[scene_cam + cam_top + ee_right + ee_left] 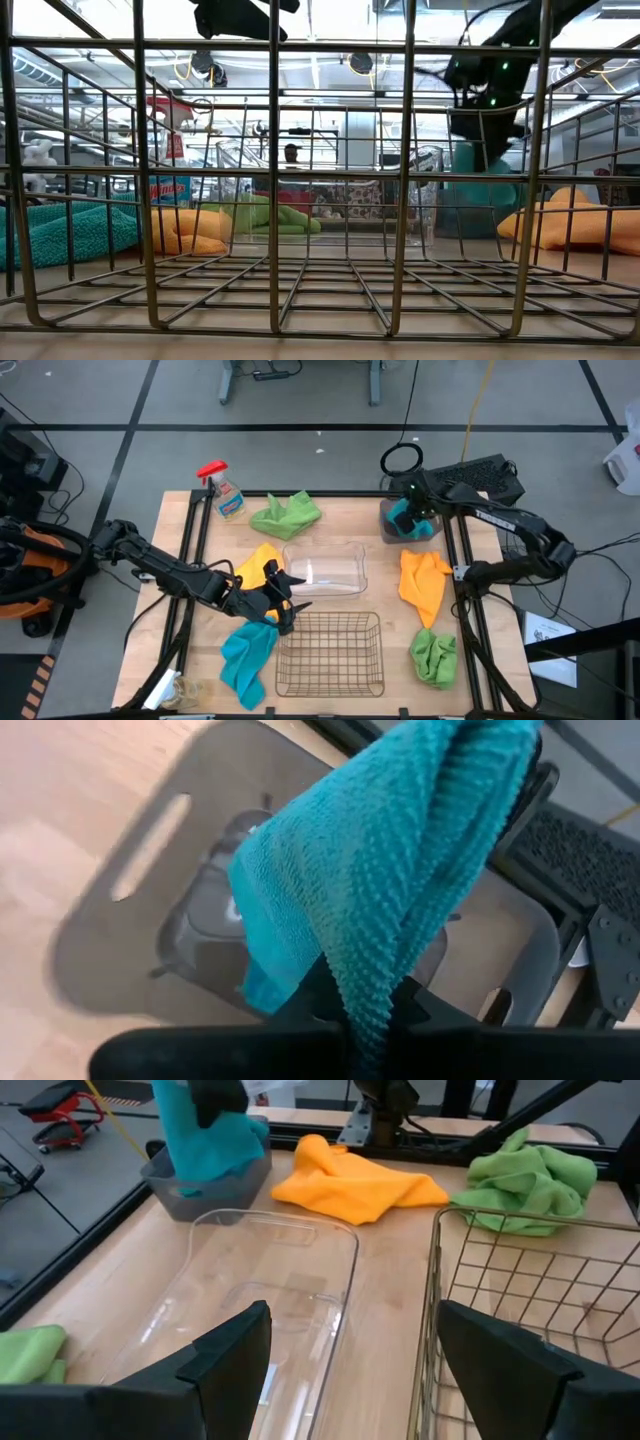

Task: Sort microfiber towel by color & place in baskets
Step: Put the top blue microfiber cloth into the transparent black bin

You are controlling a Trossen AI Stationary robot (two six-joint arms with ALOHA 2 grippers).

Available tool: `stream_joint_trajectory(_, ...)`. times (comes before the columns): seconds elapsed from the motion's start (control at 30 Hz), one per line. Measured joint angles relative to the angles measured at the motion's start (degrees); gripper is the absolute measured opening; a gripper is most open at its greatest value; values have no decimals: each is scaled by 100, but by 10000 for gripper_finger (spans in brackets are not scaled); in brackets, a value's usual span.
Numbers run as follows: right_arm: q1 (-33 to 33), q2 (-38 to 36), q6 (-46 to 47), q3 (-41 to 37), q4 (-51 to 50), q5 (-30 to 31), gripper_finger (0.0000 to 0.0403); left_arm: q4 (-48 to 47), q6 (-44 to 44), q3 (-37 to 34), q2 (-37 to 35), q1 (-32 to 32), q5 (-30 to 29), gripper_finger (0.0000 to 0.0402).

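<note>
My right gripper (409, 507) is shut on a teal towel (400, 850) over the grey-brown tinted basket (408, 530) at the table's far right. My left gripper (276, 602) hovers open and holds nothing. It is near the clear plastic basket (325, 568), between a yellow towel (258, 563) and a second teal towel (247, 656) that lies flat on the table. The wire mesh basket (330, 652) stands at the near middle. An orange towel (423, 585) and a green towel (433, 656) lie on the right. Another green towel (287, 513) lies at the far middle. My right gripper pinches a bunched part of the teal towel (352, 982) between its two fingers, coming from above and pointing down. The towel hangs below the fingers, and its lower end (205, 1165) reaches down inside the tinted basket (215, 1192).
A spray bottle with a red trigger (224, 490) stands at the far left corner. Black frame rails (190, 550) run along both sides of the table. A small bundle (180, 685) lies at the near left. A person (291, 155) shows in the room beyond.
</note>
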Motion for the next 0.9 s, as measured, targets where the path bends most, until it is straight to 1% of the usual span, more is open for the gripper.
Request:
stream_joint_trajectory(0.2, -224, 630, -26, -1, 287, 0, 10, -131, -142, 0, 0, -44, 3, 285)
stream_joint_trajectory(0.37, -228, 1049, -8, -2, 335, 17, 12, -278, -151, 0, 0, -116, 4, 285)
stream_joint_trajectory(0.5, -228, 1306, 41, -2, 414, 23, 13, -273, -151, 0, 0, -159, 5, 285)
stream_joint_trajectory(0.6, -226, 1334, 280, -2, 442, 41, 20, -267, -153, 0, 0, -190, 5, 285)
stream_joint_trajectory(0.7, -226, 1295, 418, -2, 439, 55, 45, -271, -158, 0, 0, -192, 5, 285)
stream_joint_trajectory(0.9, -214, 1059, 440, -4, 270, 322, 129, -286, -182, 0, 0, -192, 7, 285)
